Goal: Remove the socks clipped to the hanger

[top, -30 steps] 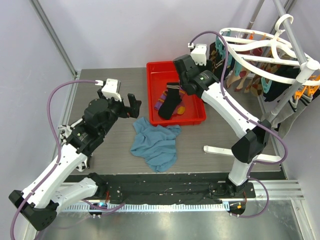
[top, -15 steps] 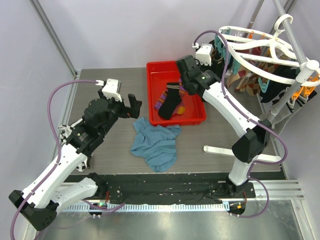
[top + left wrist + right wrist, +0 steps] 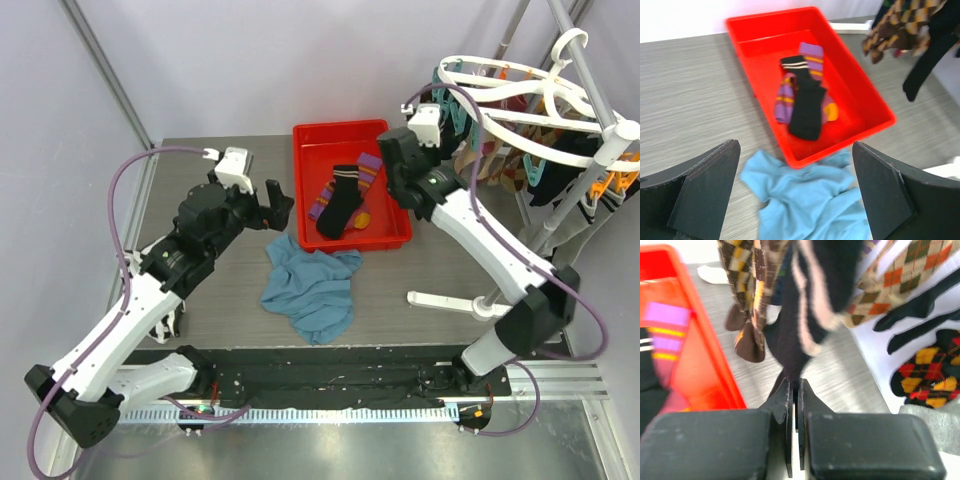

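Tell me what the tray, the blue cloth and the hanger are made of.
Tray: seemingly hard plastic, glossy red, with a moulded rim.
Cloth: soft fabric, matte, crumpled into folds; the weave is too small to tell.
Hanger: likely plastic, smooth white, with curved moulded spokes.

White arms (image 3: pixel 110 340), black joints (image 3: pixel 200 225); purple cables (image 3: pixel 112 210), black left gripper (image 3: pixel 795 187)

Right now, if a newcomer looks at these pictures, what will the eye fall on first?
First the bright red tray toward the far edge of the table, with a black sock lying across purple striped ones. Next the white hanger at far right, crowded with clipped socks, where the right gripper has its jaws shut on a dark sock.
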Available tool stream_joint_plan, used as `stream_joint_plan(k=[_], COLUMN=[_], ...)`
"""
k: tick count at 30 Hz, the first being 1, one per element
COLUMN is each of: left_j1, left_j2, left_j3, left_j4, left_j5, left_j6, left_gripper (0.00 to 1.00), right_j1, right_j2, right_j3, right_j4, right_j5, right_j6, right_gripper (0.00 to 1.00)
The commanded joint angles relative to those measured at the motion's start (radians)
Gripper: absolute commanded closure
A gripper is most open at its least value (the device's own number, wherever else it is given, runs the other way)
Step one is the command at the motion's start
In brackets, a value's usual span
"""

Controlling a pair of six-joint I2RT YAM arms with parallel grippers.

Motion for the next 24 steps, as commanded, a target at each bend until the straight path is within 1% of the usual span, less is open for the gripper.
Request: stream_joint_plan(k=[1, 2, 6, 7, 8, 10, 11, 12, 13, 17, 22, 24], left_j1=[-0.002, -0.002, -0.002, -0.002, -0.002, -0.002, -0.002, -0.003, -0.003, -0.015, -0.054, -0.066], left_j2=[0.069, 0.084, 0.170, 0.213, 0.233, 0.281, 0.329, 0.353, 0.374, 0.504, 0.612, 0.649], left_j3=[0.133, 0.147, 0.263, 0.289, 0.344, 0.404, 0.469, 0.501, 0.532, 0.682, 0.842, 0.868], left_j4=[-0.003, -0.003, -0.003, -0.004, -0.006, -0.008, -0.008, -0.006, 0.006, 0.032, 0.038, 0.064], left_j5=[0.118, 0.137, 0.203, 0.212, 0.223, 0.256, 0.272, 0.290, 0.325, 0.382, 0.402, 0.404], left_j6=[-0.056, -0.079, -0.134, -0.140, -0.151, -0.166, -0.183, -0.192, -0.203, -0.237, -0.240, -0.243], left_gripper=[0.00, 0.00, 0.00, 0.00, 0.00, 0.01, 0.02, 0.02, 0.02, 0.03, 0.05, 0.05], right_j1=[0.004, 0.005, 0.002, 0.002, 0.002, 0.002, 0.002, 0.001, -0.002, -0.022, -0.045, -0.051], right_j2=[-0.172, -0.215, -0.310, -0.328, -0.362, -0.390, -0.413, -0.422, -0.434, -0.468, -0.522, -0.539], right_j3=[-0.080, -0.094, -0.174, -0.189, -0.201, -0.240, -0.252, -0.270, -0.278, -0.304, -0.330, -0.349], right_j4=[0.145, 0.145, 0.150, 0.157, 0.171, 0.185, 0.197, 0.200, 0.204, 0.211, 0.220, 0.233], right_j5=[-0.155, -0.219, -0.330, -0.352, -0.388, -0.410, -0.416, -0.418, -0.421, -0.447, -0.513, -0.530], right_j6=[-0.079, -0.085, -0.104, -0.111, -0.116, -0.127, -0.130, -0.131, -0.133, -0.125, -0.108, -0.101], right_gripper=[0.99, 0.99, 0.99, 0.99, 0.99, 0.99, 0.99, 0.99, 0.99, 0.99, 0.99, 0.99])
